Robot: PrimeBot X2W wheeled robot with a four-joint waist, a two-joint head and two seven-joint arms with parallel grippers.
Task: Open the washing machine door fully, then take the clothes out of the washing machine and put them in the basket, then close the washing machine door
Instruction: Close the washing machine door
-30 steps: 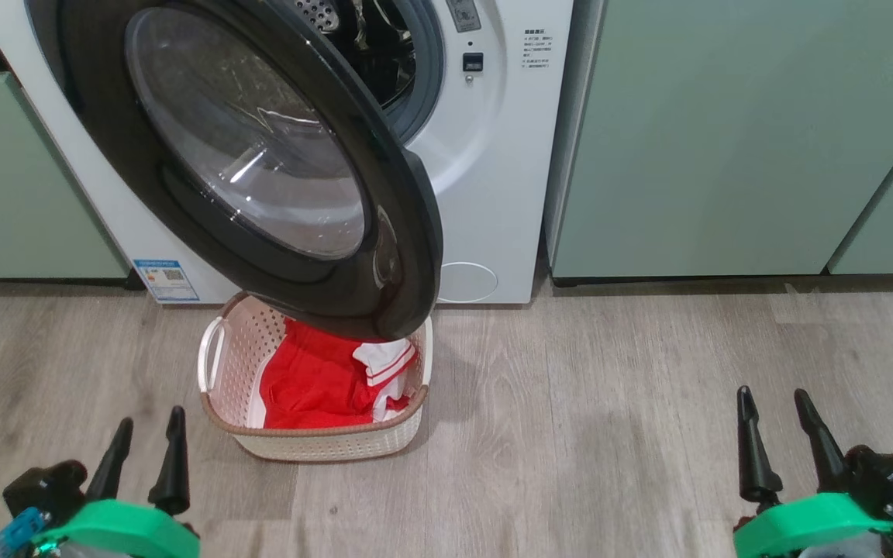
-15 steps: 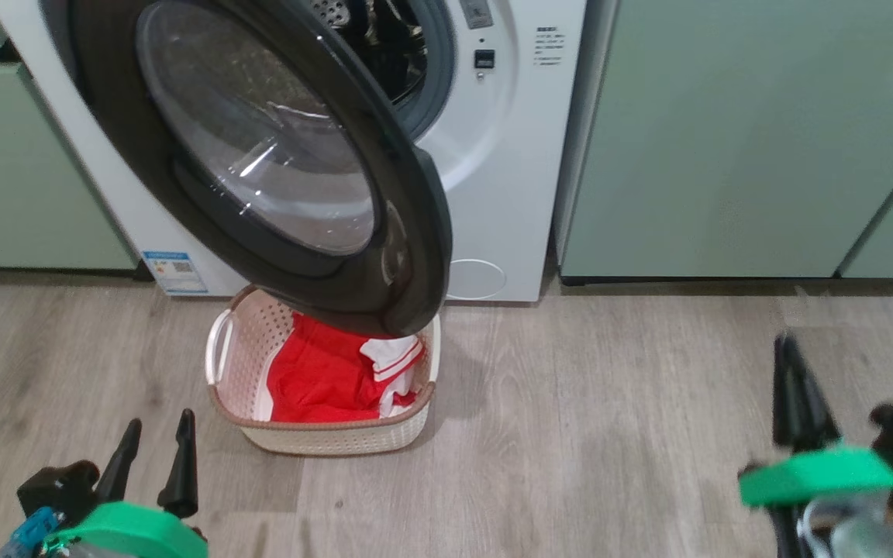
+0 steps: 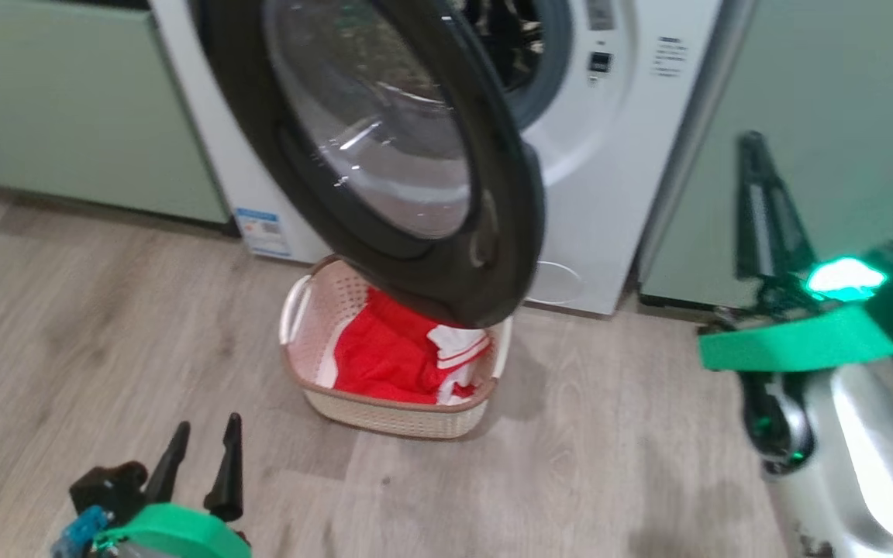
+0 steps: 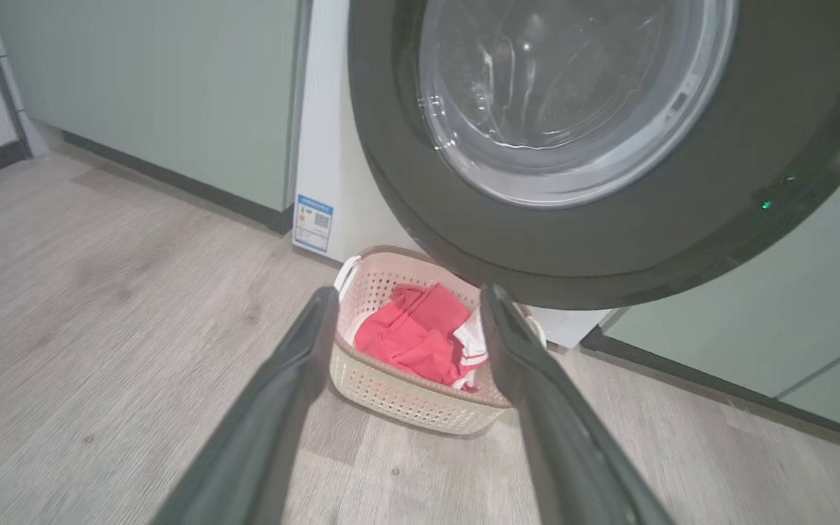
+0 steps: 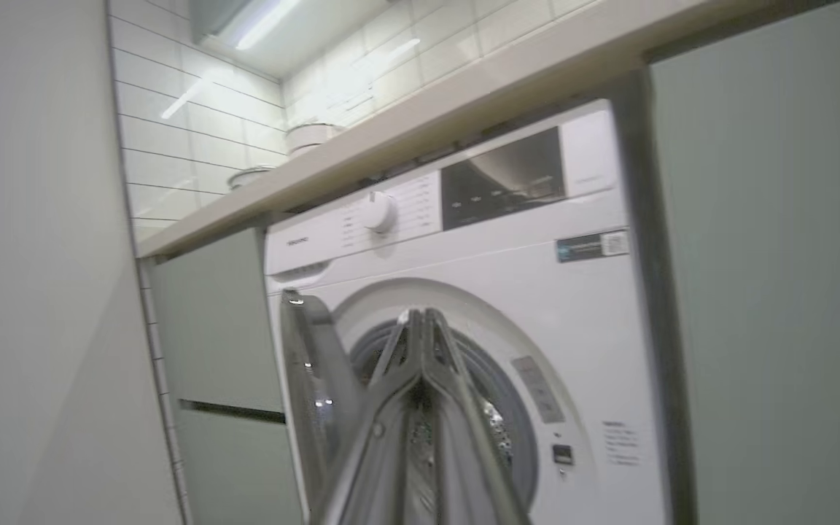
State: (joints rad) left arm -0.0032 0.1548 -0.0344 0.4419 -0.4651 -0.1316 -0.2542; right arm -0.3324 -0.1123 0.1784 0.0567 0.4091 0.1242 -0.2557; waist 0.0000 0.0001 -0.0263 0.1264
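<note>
– Left of the door [image 3: 508, 232], low down: left gripper [image 3: 208, 422], jaws spread wide, holding nothing.
– And under the door?
– Basket [image 3: 392, 418], on the floor [image 3: 105, 310] beneath the door's lower rim, red clothes [image 3: 384, 356] inside. Door hangs open off the washer [image 3: 609, 178] behind it.
– Right of the door?
– Right gripper [image 3: 753, 147], raised, jaws pressed together on nothing.
– What could go wrong?
– Closing seems next. Shut jaws could skid off the door's glossy rim; or its swinging lower edge might clip the basket and shove it.
</note>
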